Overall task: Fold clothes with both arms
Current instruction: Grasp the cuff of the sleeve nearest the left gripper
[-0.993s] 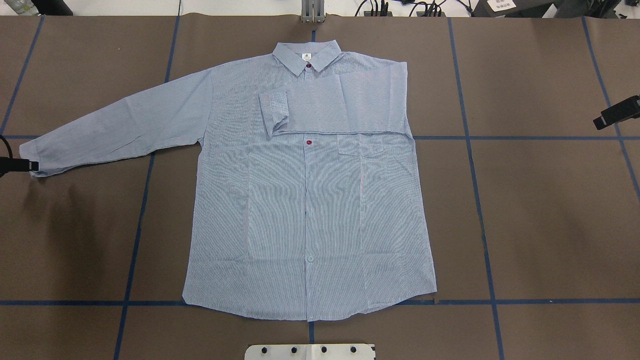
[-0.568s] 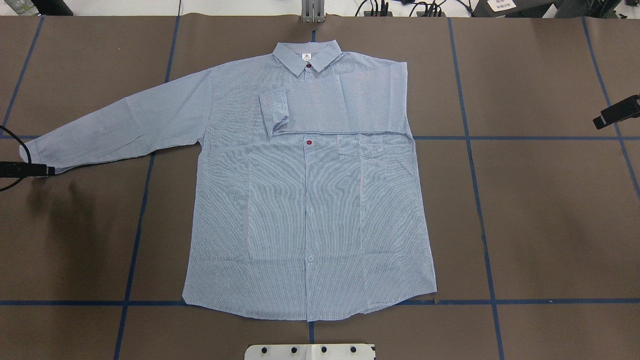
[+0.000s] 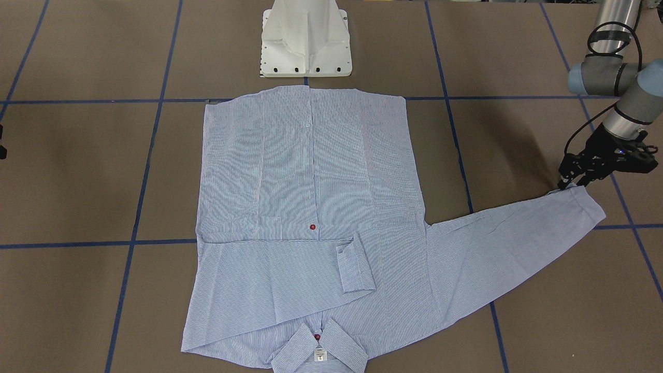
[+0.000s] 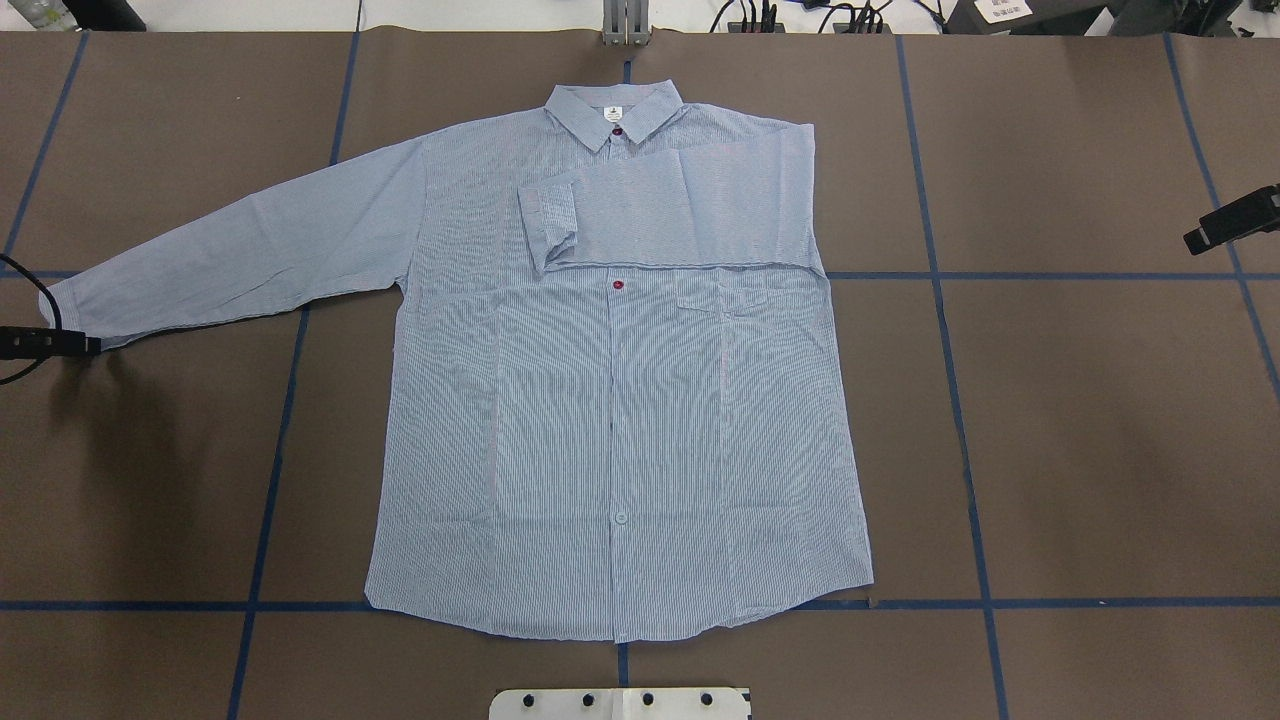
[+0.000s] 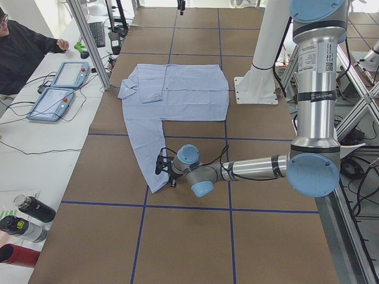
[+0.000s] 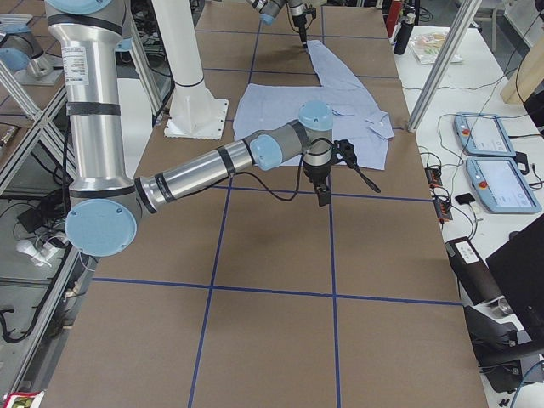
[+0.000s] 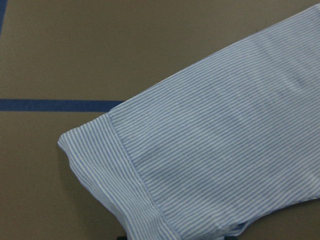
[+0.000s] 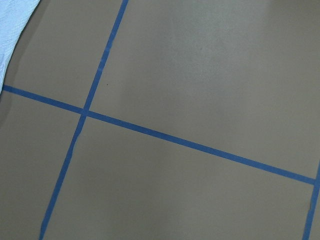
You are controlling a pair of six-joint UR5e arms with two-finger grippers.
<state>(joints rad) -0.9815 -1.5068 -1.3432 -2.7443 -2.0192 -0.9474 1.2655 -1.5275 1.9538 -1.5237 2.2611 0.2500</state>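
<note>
The shirt (image 4: 620, 430) was spread flat, front up, on the counter (image 4: 1080, 450), with its collar (image 4: 615, 108) at the far edge from the robot. Far out to the left of the collar and somewhat nearer the robot, the left end effector (image 4: 90, 345) was set low at the corner of the cuff (image 4: 70, 310), its tips touching the cuff's edge; whether it was clenched on the cloth or released could not be told, and only cloth and counter were shown by its wrist camera. From that cuff the outstretched sleeve (image 4: 250, 240) was laid up and in toward the collar's left shoulder. Just below the collar, the other sleeve (image 4: 680, 215) was already folded across the chest. Far to the right of the collar, well apart from the shirt, the right end effector (image 4: 1200, 240) was held above bare counter with nothing in it; its jaws stood wide open.

The folding of the outstretched sleeve was judged to be the step in hand. If only the very corner of the cuff were taken, the thin cloth could be slipped out midway. If a single layer were pinched, the sleeve could be opened and twisted. With the body left unpinned by the right arm, the shoulder could be dragged and the folded sleeve below the collar disturbed
</note>
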